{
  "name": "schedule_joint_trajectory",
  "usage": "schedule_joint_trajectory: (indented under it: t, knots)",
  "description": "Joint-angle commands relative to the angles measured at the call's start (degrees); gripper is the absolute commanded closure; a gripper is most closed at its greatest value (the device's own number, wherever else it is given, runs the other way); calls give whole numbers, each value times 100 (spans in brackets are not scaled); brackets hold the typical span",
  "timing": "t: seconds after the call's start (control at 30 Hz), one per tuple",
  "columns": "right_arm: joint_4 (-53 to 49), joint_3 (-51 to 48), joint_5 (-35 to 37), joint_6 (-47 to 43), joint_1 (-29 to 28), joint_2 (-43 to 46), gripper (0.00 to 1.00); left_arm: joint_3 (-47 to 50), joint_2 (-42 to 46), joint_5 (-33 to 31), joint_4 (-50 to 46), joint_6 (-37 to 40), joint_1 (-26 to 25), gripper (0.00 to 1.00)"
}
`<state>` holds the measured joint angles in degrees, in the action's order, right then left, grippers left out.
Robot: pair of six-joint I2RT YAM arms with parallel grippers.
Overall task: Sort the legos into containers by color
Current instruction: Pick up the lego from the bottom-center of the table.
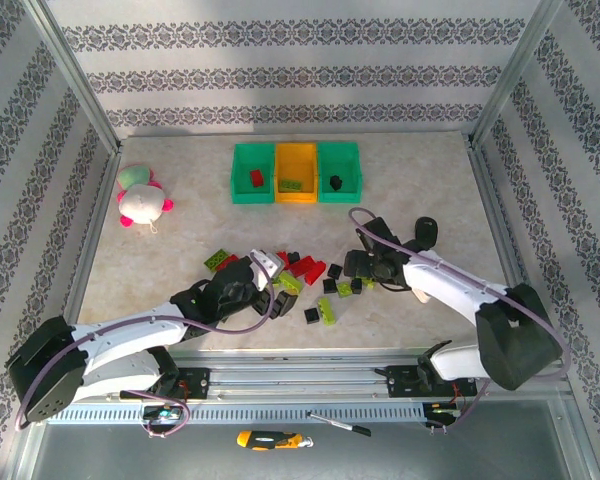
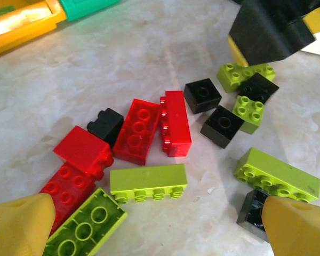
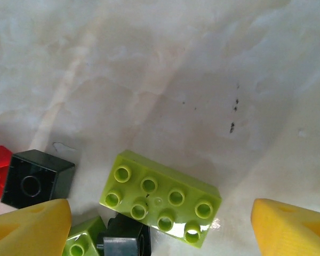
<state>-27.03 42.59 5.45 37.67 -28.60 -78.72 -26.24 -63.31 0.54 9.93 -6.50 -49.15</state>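
Marble tabletop (image 2: 149, 53), left fingers (image 2: 18, 224) spread above legos (image 2: 148, 181)

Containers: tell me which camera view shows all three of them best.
The top external view: it shows the containers whole, side by side, open tops facing the camera. The left wrist view catches just an edge of the orange bin and a corner of a green bin.

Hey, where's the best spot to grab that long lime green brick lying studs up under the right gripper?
Probably from straight above, pinching the lime green brick by its two short ends: it lies flat, studs up, and the open right gripper straddles its length. A black brick crowds its near-left corner.
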Motion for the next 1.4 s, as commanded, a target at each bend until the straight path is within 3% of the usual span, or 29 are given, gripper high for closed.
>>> schedule_joint_trajectory:
  t: [0.0, 0.33, 0.57, 1.37]
  knots:
    - [-66, 74, -251, 445, -7, -239, 15, -149, 27, 294, 218, 110, -75, 1]
    - [-235, -210, -166, 756, -352, 83, 41, -83, 59, 174, 106, 136, -78, 1]
    - [-194, -223, -237, 803, -405, 3, 51, -126, -44, 304, 147, 73, -78, 1]
    - [-137, -468, -577, 1029, -443, -279, 47, -46, -31, 305, 182, 35, -78, 1]
